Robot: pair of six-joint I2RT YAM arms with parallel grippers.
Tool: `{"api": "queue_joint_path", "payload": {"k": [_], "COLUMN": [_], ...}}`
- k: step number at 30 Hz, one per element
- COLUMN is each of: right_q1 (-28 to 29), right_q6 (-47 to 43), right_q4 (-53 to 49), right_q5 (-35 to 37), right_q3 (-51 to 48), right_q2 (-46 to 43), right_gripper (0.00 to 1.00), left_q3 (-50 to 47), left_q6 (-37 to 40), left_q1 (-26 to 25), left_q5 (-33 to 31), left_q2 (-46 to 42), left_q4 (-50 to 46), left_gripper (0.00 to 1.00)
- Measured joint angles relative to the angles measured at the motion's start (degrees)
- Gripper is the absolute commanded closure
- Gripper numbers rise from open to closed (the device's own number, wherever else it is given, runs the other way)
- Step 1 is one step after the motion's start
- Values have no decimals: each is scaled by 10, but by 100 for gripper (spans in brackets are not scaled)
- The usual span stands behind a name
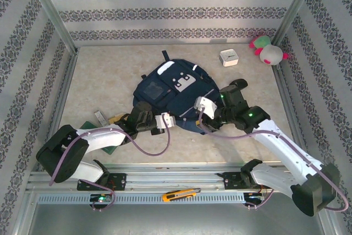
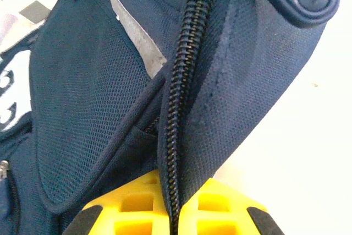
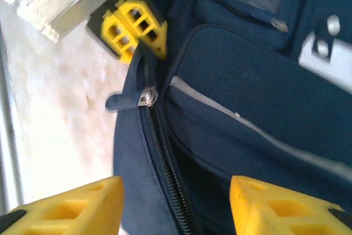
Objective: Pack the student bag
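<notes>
Along the student bag's (image 1: 176,89) near edge, the zipper (image 3: 166,169) runs from the right gripper's (image 3: 176,191) wide-apart jaws straight to the left gripper (image 2: 171,205), clamped on it.

No lettering can be read anywhere. The white patches (image 1: 185,82) on the backpack (image 1: 165,102) carry dark marks too small to make out.

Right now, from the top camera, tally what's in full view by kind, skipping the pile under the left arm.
student bag: 1
plush toy: 1
white box: 1
utility knife: 1
Total: 4
</notes>
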Motion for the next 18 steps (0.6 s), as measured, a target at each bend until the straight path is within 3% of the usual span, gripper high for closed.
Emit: {"api": "queue_joint_path", "payload": {"k": [6,9,13,18], "right_q1": [148,195,224,231], "right_q6": [332,469,630,783], "right_q4": [-39,-39,-43,-36], "right_q5": [173,245,310,317], "right_q3": [29,42,59,56], "right_q2": [0,15,57,61], "right_gripper": [33,33,38,46], "left_q3": [-11,-11,-10,-5], "left_q6": [-43,-59,-86,-115], "left_q1": [3,3,3,3], "left_q5": [24,35,43,52], "left_q2": [6,7,10,22], "left_q4": [27,27,28,36], "left_gripper": [100,100,100,100]}}
